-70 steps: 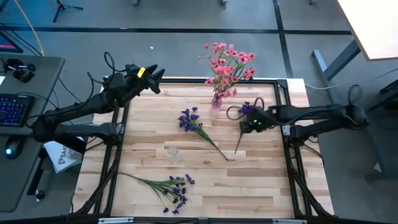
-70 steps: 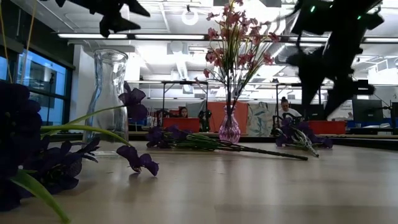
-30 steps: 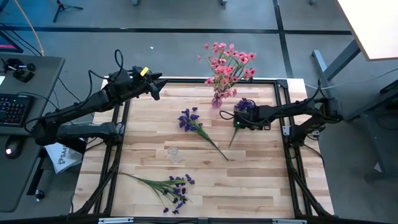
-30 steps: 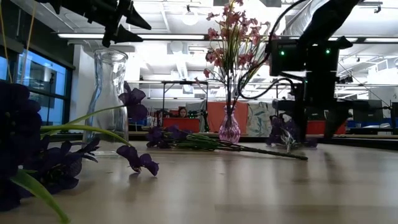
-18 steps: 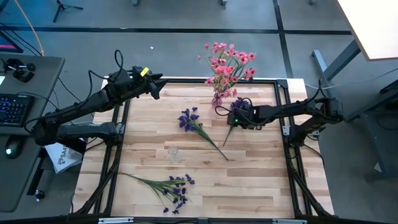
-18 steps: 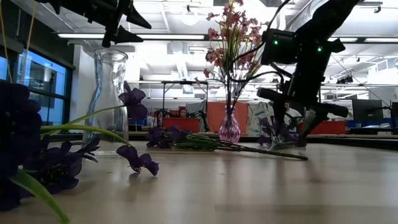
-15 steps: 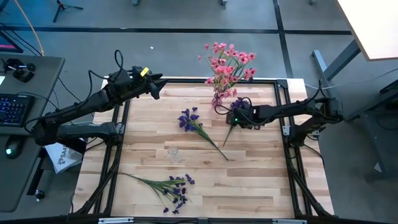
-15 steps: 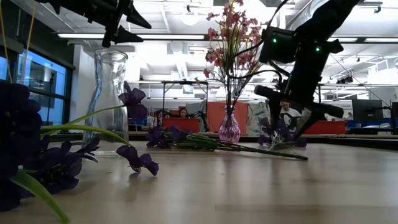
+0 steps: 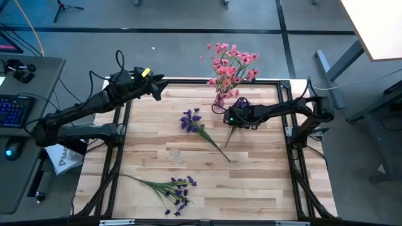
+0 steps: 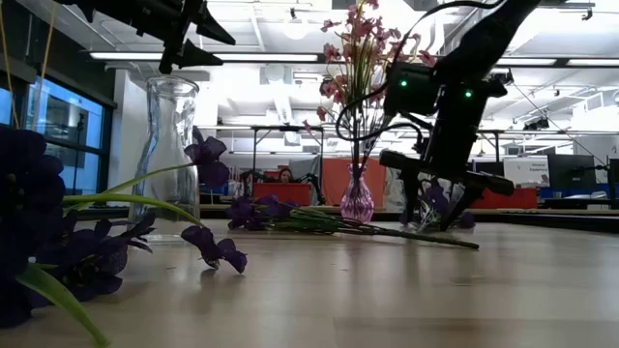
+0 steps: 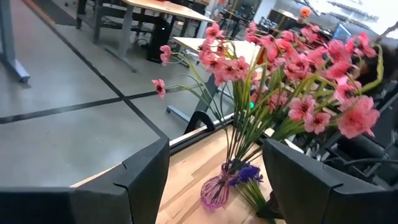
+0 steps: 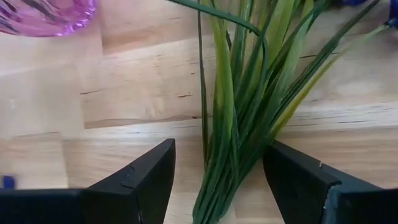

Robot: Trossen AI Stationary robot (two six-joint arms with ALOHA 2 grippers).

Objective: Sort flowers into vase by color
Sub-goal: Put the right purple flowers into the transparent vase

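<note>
Pink flowers [image 9: 229,63] stand in a small pink glass vase [image 9: 219,100] at the table's far edge. A clear glass vase [image 9: 174,154] stands empty mid-table. Three purple sprigs lie flat on the wood: one at the middle [image 9: 198,124], one at the near edge [image 9: 169,187], and one [image 9: 227,137] beside the pink vase. My right gripper [image 9: 231,120] is open and low over that last sprig, its fingers on either side of the green stems [image 12: 239,93]. My left gripper [image 9: 158,88] is open and empty, raised at the far left. My right gripper comes down on the purple sprig slanting from the table's right, its open fingers across the bunched stems [image 12: 249,124] just below the blossoms. The sprig lies on the table. I cannot tell whether the fingers touch the stems.
The pink vase [image 12: 43,15] stands close beside my right gripper, toward the far edge. The table's black frame [image 9: 119,144] runs along both sides. A keyboard and mouse sit on a desk [image 9: 25,94] off the table's left.
My right gripper has gone toward the table's left, closer to the pink vase, and has tipped from upright to slanted. The sprig under it has shifted with it: its stem end now lies a little farther left.
</note>
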